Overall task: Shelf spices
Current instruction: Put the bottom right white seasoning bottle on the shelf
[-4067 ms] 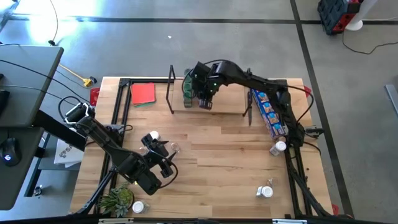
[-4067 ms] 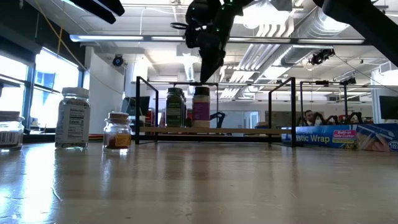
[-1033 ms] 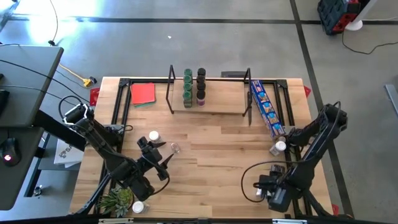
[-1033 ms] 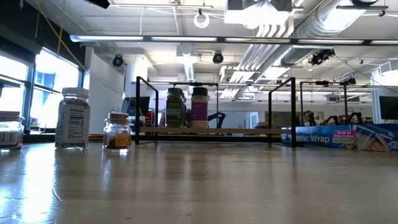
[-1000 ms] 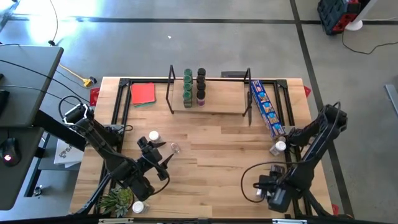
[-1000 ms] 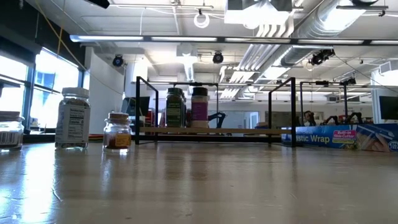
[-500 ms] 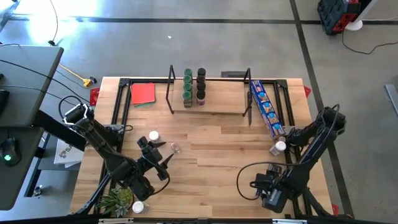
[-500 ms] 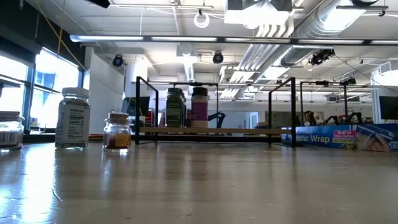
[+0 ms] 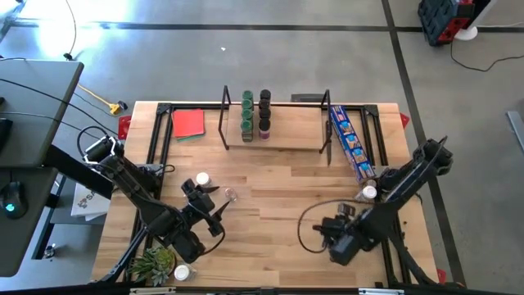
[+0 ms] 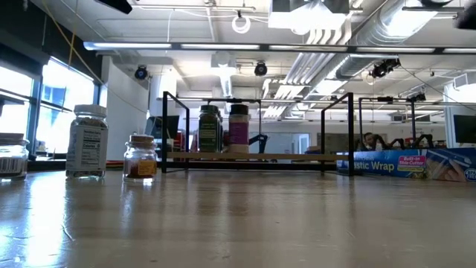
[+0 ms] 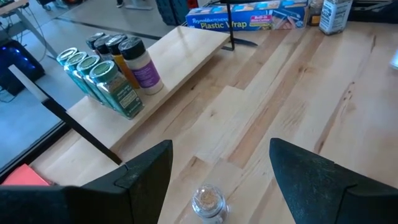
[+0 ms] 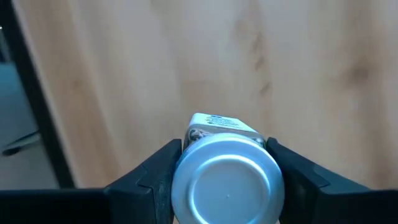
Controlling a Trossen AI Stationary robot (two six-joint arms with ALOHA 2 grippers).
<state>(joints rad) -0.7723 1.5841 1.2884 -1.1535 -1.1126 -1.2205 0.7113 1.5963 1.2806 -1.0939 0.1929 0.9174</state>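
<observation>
The shelf (image 9: 274, 135) stands at the table's far side and carries two rows of spice jars, green-lidded (image 9: 246, 115) and black-lidded (image 9: 264, 113). Loose jars stand on the table: a white-lidded one (image 9: 202, 179), a small clear one (image 9: 232, 195), one by the plant (image 9: 182, 272) and one at the right (image 9: 368, 193). My left gripper (image 9: 214, 209) is open near the table's left, with the small clear jar (image 11: 208, 200) just ahead between its fingers, untouched. My right gripper (image 9: 326, 233) is in the near right part of the table, shut on a silver-lidded jar (image 12: 227, 180). My right gripper pinches the silver-lidded jar between its two fingers, one on each side of the jar just below the lid (image 12: 186, 165). The wrist view looks down onto the lid, with the label (image 12: 217, 121) showing past it. Whether the base is off the table does not show.
A long blue plastic-wrap box (image 9: 352, 146) lies right of the shelf. A red flat square (image 9: 188, 123) lies left of it and a small plant (image 9: 154, 264) sits at the near left corner. Black frame rails run along both table sides. Bare wood lies mid-table.
My right gripper has moved from the shelf at the table's far side to the near right part of the table. My left arm has kept still.
</observation>
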